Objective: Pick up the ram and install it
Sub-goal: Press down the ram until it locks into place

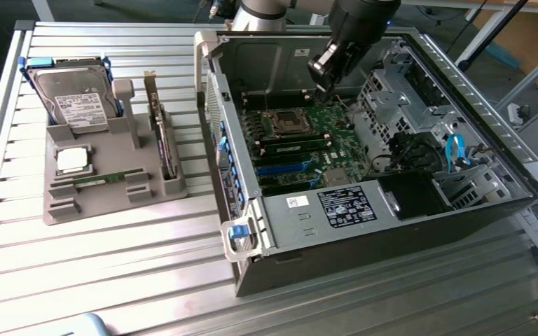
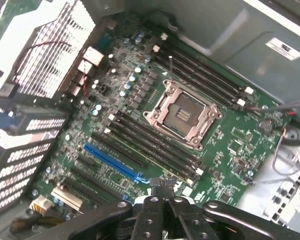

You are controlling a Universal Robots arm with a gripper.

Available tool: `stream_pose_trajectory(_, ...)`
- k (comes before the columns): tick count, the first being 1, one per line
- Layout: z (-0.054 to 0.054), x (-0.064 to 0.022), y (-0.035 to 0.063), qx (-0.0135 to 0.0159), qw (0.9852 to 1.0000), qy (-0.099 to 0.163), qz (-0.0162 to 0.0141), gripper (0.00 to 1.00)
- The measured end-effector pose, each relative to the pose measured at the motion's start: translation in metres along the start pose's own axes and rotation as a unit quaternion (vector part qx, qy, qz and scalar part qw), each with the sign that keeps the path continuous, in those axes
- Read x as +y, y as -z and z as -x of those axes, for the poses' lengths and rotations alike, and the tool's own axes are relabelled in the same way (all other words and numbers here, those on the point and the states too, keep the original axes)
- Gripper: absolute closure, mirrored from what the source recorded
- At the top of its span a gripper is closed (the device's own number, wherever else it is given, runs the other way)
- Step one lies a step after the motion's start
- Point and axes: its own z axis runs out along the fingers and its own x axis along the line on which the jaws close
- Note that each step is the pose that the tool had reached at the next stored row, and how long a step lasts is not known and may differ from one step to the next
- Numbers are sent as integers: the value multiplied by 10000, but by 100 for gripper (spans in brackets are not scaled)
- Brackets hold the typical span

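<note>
1. Your gripper (image 1: 328,82) hangs inside the open computer case (image 1: 363,210), above the motherboard (image 2: 140,120) and close to the empty processor socket (image 2: 182,115).
2. Its jaws are clenched together. In the wrist view they meet just above the board with no green stick between them, so judge them empty.
3. One ram stick (image 1: 293,148) lies seated in a slot beside the socket, inside the case. Judge that stick installed.
4. A second ram stick (image 1: 96,180) lies flat in the grey holder (image 1: 110,203) on the surface, well apart from the case.
5. The holder also carries a hard drive (image 1: 75,98), a processor chip (image 1: 71,159) and an upright expansion card (image 1: 162,133).
6. Several long black slots (image 2: 155,145) on the board stand empty.
</note>
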Motion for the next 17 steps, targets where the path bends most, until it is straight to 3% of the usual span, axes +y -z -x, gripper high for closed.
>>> stream_pose_trajectory(4, 0, 0, 0, -1, 9995, -311, 1, 90)
stream_pose_trajectory(8, 0, 0, 0, -2, 9980, -628, 2, 90)
stream_pose_trajectory(13, 0, 0, 0, -3, 9948, -1023, 4, 90)
stream_pose_trajectory(17, 0, 0, 0, -3, 9909, -1343, 5, 90)
